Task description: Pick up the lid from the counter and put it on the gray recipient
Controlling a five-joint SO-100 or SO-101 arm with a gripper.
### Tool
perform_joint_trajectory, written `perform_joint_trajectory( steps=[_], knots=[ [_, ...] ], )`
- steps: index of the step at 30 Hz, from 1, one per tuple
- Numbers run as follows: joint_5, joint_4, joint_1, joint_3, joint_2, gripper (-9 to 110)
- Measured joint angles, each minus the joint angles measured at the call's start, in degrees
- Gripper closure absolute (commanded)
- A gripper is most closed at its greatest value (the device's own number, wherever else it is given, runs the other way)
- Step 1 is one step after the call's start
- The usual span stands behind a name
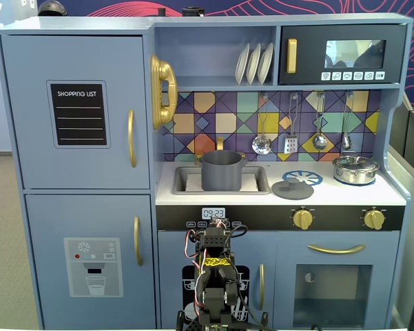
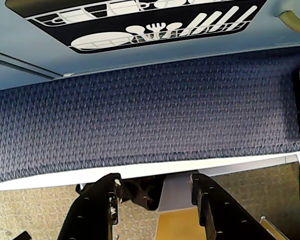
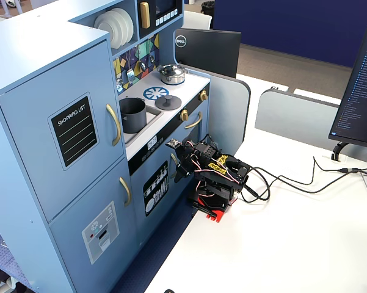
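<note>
1. The lid (image 1: 293, 189) lies flat on the counter (image 1: 392, 195), just right of the sink in a fixed view, touching the blue burner ring's front edge; it shows too in the other fixed view (image 3: 168, 101).
2. The gray recipient (image 1: 221, 170) stands upright in the sink (lidless), also seen at (image 3: 132, 114).
3. A shiny steel pot (image 1: 355, 169) sits at the counter's right end, well apart from the lid.
4. The pincer (image 2: 154, 192) hangs low before the cabinet front, fingers apart and holding nothing, above blue carpet (image 2: 140, 120).
5. The arm (image 3: 210, 174) is folded on the white desk.
</note>
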Motion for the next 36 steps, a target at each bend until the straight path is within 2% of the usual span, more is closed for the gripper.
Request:
perform_joint_trajectory(
  steps=[15, 22, 30, 36],
  knots=[
    [-3.0, 0.1, 4.1, -0.4, 0.0, 101],
    [-5.4, -1.3, 7.9, -15.4, -8.0, 101],
    [-9.5, -15.4, 17.5, -27.2, -14.3, 101],
    [-14.4, -31.7, 26.2, -29.6, -15.6, 101]
  ],
)
